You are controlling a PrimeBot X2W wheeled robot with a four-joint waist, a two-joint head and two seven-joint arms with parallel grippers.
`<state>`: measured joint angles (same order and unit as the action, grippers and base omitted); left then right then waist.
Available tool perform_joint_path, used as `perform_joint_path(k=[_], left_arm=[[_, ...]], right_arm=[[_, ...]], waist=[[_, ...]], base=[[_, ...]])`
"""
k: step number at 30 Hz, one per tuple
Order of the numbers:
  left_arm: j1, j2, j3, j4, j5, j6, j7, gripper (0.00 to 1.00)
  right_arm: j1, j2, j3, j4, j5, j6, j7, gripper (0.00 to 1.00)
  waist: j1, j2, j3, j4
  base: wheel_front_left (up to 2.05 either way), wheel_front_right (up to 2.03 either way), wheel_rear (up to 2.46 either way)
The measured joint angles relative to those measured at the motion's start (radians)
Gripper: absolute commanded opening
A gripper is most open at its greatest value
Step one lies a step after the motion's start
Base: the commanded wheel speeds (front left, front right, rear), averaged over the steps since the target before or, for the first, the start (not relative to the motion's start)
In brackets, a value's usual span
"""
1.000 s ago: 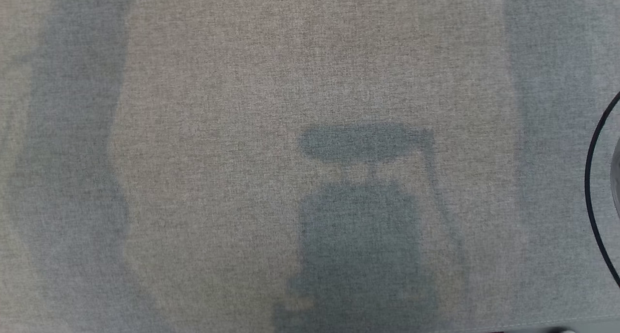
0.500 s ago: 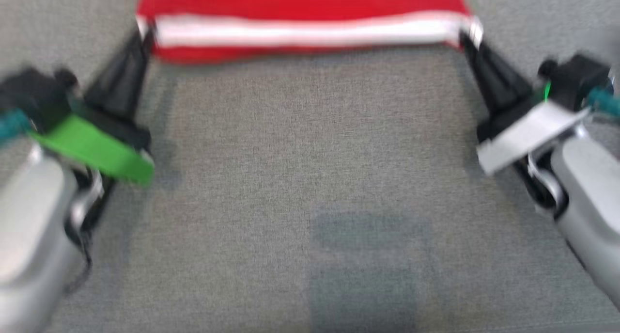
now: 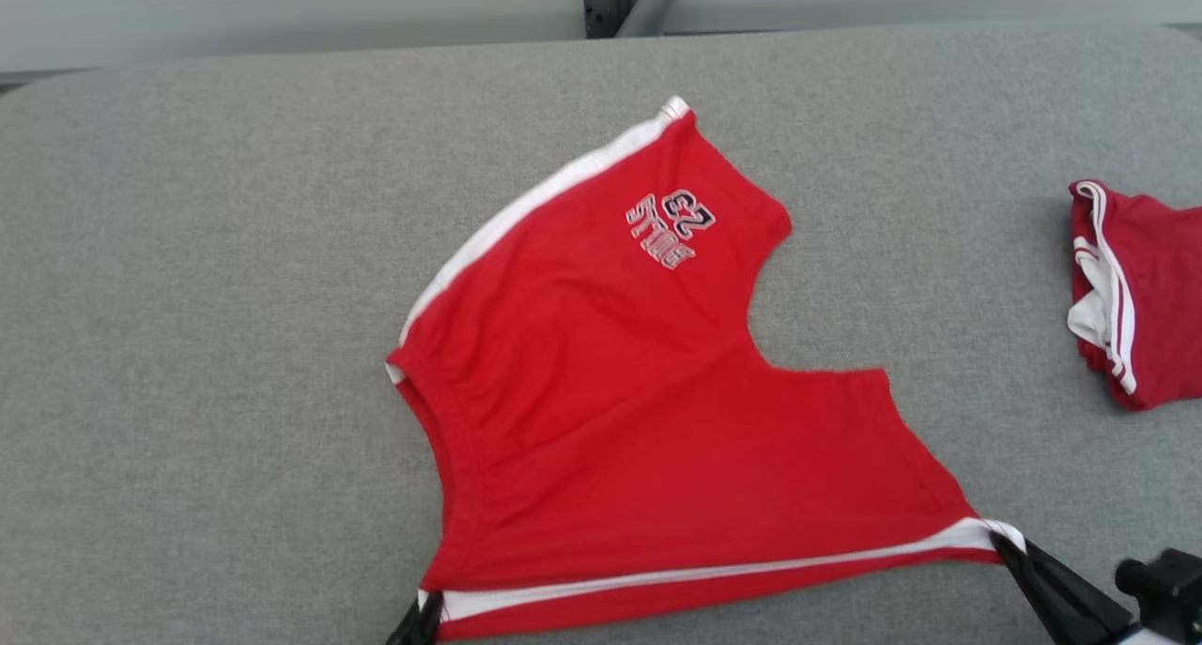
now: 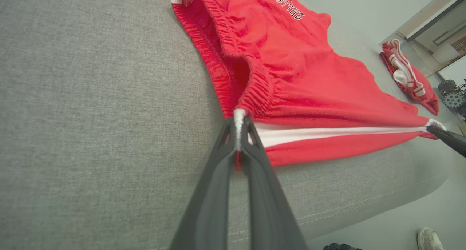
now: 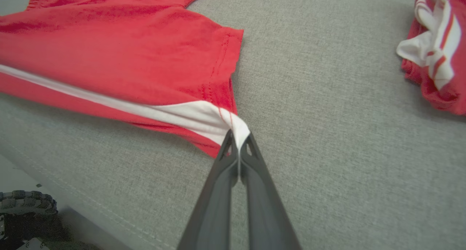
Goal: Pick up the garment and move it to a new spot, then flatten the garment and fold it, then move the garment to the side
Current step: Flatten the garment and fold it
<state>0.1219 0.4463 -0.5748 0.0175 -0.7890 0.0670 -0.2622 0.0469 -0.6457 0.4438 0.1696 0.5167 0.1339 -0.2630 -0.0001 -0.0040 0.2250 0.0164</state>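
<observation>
Grey woven cloth is covering the bench (image 3: pixel 188 251), and a pale wall (image 3: pixel 282 16) is running behind its far edge. On the middle of the bench, red shorts (image 3: pixel 610 420), the garment of the task, are lying spread out. The printed logo (image 3: pixel 671 227) is sitting on the far leg and the elastic waistband (image 3: pixel 451 457) is facing the robot's left. The near side seam, marked by a white stripe (image 3: pixel 704 575), is being held taut close to the near edge of the bench. The left hand (image 4: pixel 237 124) is pinching the waistband end of that stripe, both fingers closed on the cloth. The right hand (image 5: pixel 238 139) is pinching the leg-hem end of the same stripe, fingers likewise closed on it. A second red-and-white garment (image 3: pixel 1136 298) is lying bunched well apart at the robot's right, touching neither hand.

Change noted: a second ago the head view was showing bare bench cloth and shadow. Half a second ago it was showing both hands with the stripe stretched between them. Now it is showing the whole garment. This is being read as garment travel, not just camera travel. Both grips are persisting across the interval.

Judgement: relocation is appearing complete and flattening is under way. The two legs are lying splayed, so further smoothing is probably needed before folding
</observation>
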Motion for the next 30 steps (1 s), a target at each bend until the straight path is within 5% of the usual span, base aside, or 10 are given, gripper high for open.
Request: perform_joint_path(k=[6,11,14,21,30], left_arm=[[0.08,-0.052,-0.009,-0.044,0.0,-0.015,0.013,0.0],[-0.056,-0.078,0.0,-0.083,-0.045,-0.031,0.117,0.0],[-0.194,-0.105,0.028,-0.104,-0.061,-0.002,0.182,0.0],[-0.491,-0.173,0.045,-0.042,-0.024,0.075,0.289,0.0],[-0.695,-0.267,0.028,0.224,0.001,0.083,0.291,0.0]], right_arm=[[0.202,0.022,-0.186,-0.156,0.007,-0.001,0.018,0.0],[0.03,0.032,-0.2,-0.222,0.016,-0.002,0.089,0.0],[-0.145,0.015,-0.165,-0.211,0.016,-0.002,0.141,0.0],[-0.548,0.012,-0.055,-0.041,0.044,-0.002,0.216,0.0],[-0.871,0.045,0.127,0.221,0.086,-0.002,0.221,0.0]], waist=[[-0.0001,0.0,-0.091,0.047],[0.0,0.0,-0.078,0.076],[0.0,0.0,-0.044,0.089],[0.0,0.0,0.092,0.122],[0.0001,0.0,0.245,0.199]], base=[[0.0,0.0,0.0],[0.0,0.0,0.0],[0.0,0.0,0.0],[0.0,0.0,0.0],[0.0,0.0,0.0]])
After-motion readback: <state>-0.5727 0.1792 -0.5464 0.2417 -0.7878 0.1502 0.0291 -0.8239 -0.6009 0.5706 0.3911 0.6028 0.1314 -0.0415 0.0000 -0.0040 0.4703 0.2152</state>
